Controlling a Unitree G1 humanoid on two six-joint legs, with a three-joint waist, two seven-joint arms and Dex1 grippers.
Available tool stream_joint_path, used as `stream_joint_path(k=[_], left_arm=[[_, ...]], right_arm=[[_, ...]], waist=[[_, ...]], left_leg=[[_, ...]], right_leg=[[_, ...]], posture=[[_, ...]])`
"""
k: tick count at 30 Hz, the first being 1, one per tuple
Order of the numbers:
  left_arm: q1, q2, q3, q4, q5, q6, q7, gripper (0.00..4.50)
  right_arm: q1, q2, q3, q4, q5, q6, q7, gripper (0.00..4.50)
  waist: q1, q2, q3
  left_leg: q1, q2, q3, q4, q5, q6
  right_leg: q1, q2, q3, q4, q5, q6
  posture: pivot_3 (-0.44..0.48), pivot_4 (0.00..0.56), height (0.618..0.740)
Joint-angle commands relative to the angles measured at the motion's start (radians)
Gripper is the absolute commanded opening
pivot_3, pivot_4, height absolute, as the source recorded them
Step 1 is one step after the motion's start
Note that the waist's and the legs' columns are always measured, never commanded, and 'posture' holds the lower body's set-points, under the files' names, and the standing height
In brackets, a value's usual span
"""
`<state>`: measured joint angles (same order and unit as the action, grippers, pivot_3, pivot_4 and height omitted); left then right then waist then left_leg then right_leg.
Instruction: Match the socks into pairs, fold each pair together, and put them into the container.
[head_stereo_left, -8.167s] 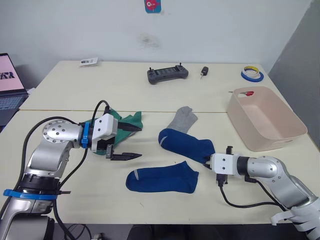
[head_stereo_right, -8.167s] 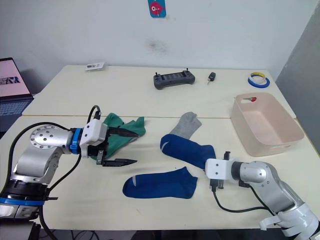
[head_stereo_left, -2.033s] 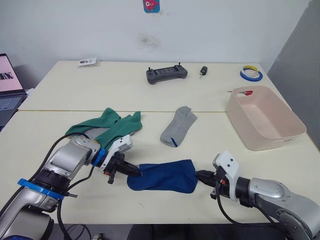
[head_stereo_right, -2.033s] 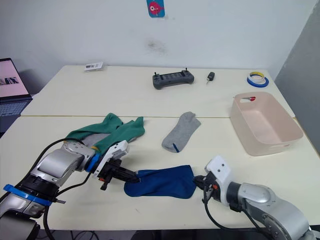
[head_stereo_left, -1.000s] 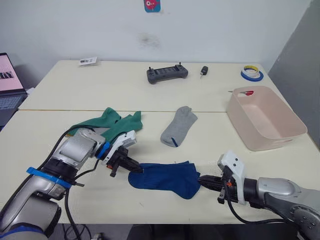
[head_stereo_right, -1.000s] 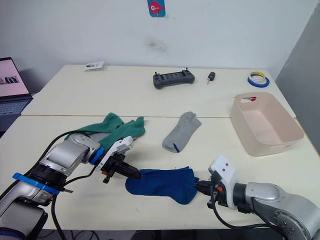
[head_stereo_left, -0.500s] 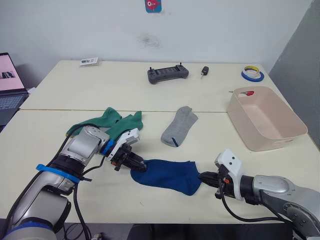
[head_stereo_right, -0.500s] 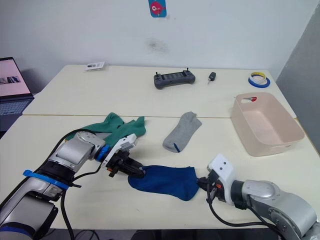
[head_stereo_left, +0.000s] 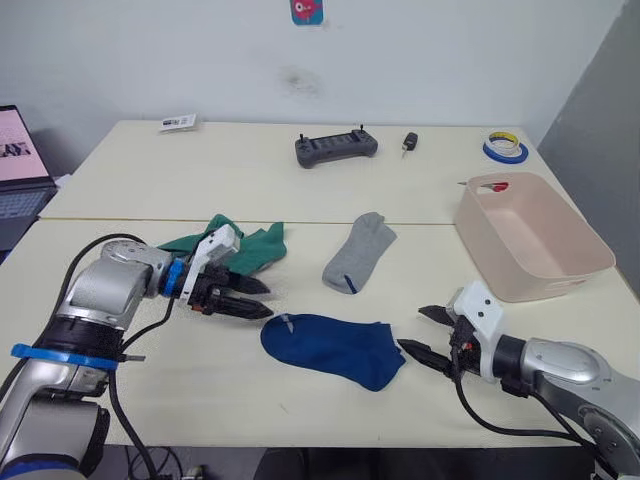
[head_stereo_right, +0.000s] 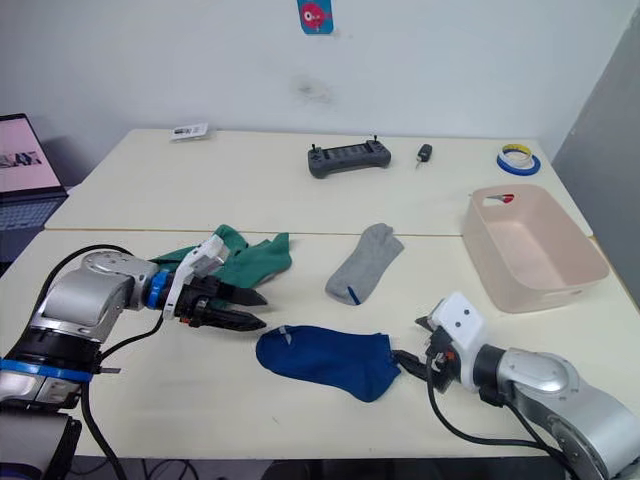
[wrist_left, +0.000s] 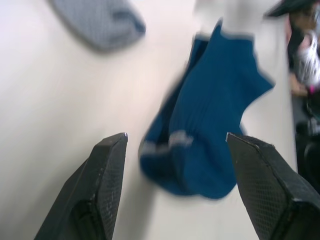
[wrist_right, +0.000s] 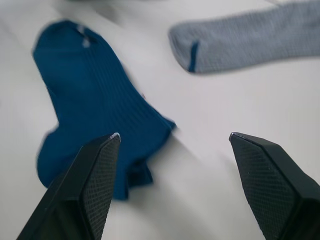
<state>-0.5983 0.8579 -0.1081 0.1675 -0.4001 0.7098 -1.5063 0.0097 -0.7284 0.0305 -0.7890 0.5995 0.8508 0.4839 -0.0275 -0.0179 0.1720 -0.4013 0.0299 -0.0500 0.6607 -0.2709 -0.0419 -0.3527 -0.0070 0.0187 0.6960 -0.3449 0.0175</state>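
The dark blue knitted ankle socks (head_stereo_left: 332, 347) lay stacked, apparently as one pair, on the near counter (head_stereo_left: 300, 190) between the released left gripper (head_stereo_left: 243, 298) and right gripper (head_stereo_left: 430, 334). Being limp and light, they would probably fold best pinched at cuff and toe.

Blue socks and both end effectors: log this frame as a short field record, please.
blue socks: flat on the table, lying between the two end effectors, touched by neither
left end effector: open, beside the toe end
right end effector: open, beside the cuff end
grey sock: flat, apart from the blue socks
green socks: heaped behind the left end effector
container: no socks seen in it
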Motion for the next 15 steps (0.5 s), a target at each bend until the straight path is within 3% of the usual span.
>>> stream_joint_path(k=[1, 5, 9, 11, 15], left_arm=[[0.054, 0.018, 0.033, -0.17, -0.083, 0.047, -0.002, 2.7], [0.175, -0.007, 0.013, -0.321, -0.072, -0.026, 0.058, 1.37], [0.245, -0.095, -0.025, -0.302, 0.029, -0.193, 0.186, 0.14], [0.266, -0.129, -0.041, -0.239, 0.085, -0.281, 0.234, 0.0], [0.263, -0.157, -0.058, -0.119, 0.149, -0.379, 0.277, 0.0]], right_arm=[[-0.015, 0.035, 0.067, -0.041, -0.04, -0.052, -0.003, 3.41], [-0.053, 0.072, 0.207, -0.005, -0.144, -0.079, -0.024, 2.12], [-0.095, 0.113, 0.346, 0.066, -0.266, -0.123, -0.037, 0.7], [-0.117, 0.143, 0.417, 0.108, -0.321, -0.141, -0.042, 0.02], [-0.128, 0.176, 0.46, 0.186, -0.39, -0.16, -0.043, 0.02]], waist=[[-0.002, 0.0, 0.0], [-0.007, 0.0, 0.0], [-0.001, 0.001, 0.0], [-0.001, 0.001, 0.0], [-0.001, 0.001, 0.0]], left_leg=[[0.0, 0.0, 0.0, 0.0, 0.0, 0.0], [0.001, 0.001, 0.0, 0.0, 0.0, 0.0], [0.001, 0.001, 0.0, 0.0, 0.0, 0.0], [0.001, 0.0, 0.0, 0.0, 0.0, 0.0], [0.001, 0.0, 0.0, 0.0, 0.0, 0.0]], right_leg=[[0.0, 0.0, 0.0, 0.0, 0.0, 0.0], [0.0, -0.001, 0.002, 0.0, 0.0, 0.0], [0.0, -0.002, 0.001, 0.001, 0.0, 0.0], [0.0, -0.002, 0.001, 0.001, 0.0, 0.0], [-0.001, -0.002, 0.001, 0.0, 0.0, 0.0]], posture=[[0.0, 0.15, 0.74], [0.0, 0.15, 0.74], [0.0, 0.15, 0.74], [0.0, 0.15, 0.74], [0.0, 0.15, 0.74]])
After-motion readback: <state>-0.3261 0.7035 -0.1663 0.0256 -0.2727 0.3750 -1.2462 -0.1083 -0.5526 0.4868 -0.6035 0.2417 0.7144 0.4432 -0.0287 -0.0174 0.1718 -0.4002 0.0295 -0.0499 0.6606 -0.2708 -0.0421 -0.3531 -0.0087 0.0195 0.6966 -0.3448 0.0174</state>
